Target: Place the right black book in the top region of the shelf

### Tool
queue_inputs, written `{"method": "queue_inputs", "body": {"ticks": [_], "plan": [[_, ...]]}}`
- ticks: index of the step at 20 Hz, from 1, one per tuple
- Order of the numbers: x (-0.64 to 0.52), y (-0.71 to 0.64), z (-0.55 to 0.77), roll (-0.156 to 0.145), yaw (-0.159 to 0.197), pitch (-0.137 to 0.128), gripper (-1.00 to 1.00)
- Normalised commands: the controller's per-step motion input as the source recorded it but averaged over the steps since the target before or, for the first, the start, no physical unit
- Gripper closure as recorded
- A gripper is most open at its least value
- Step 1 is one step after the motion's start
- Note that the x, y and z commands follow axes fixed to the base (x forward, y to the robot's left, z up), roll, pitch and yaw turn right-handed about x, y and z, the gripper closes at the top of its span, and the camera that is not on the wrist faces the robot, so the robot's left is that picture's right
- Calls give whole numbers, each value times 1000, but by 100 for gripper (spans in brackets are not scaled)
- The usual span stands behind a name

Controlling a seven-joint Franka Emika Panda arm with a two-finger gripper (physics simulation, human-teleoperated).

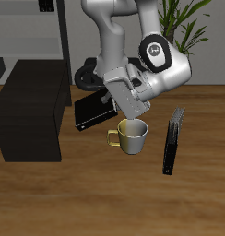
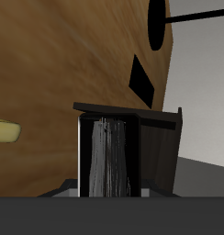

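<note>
From my remote station: the gripper (image 1: 115,103) hangs low over the table (image 1: 197,198), right at the right black book (image 1: 90,113), which sits just beside the shelf (image 1: 31,109) and close behind the yellow mug (image 1: 133,136). The book looks tilted, one corner nearer the shelf and the other tucked under the arm's wrist. Whether it rests on the wood or is raised off it I cannot tell from the exterior view.

In the wrist view the same book (image 2: 109,156) fills the middle of the frame close up, grey page edge facing the camera, dark cover across its upper side, with a sliver of the mug (image 2: 4,131) off at the edge. The fingers show in the wrist view, one on each side of the book, but I cannot tell whether the pincer is spread or pinching the book.

The shelf's flat top is bare and the book is not on it. A slimmer black book (image 1: 171,140) lies on the far side of the mug, well apart from the gripper. A tall dark rack (image 1: 55,32) stands behind the shelf.
</note>
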Motion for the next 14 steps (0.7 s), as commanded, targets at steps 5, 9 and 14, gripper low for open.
{"method": "queue_inputs", "body": {"ticks": [5, 9, 14], "plan": [[62, -179, -8, 29, -25, 17, 100], [39, -186, -116, -27, -14, 37, 100], [22, -138, -80, 0, -25, 25, 100]]}}
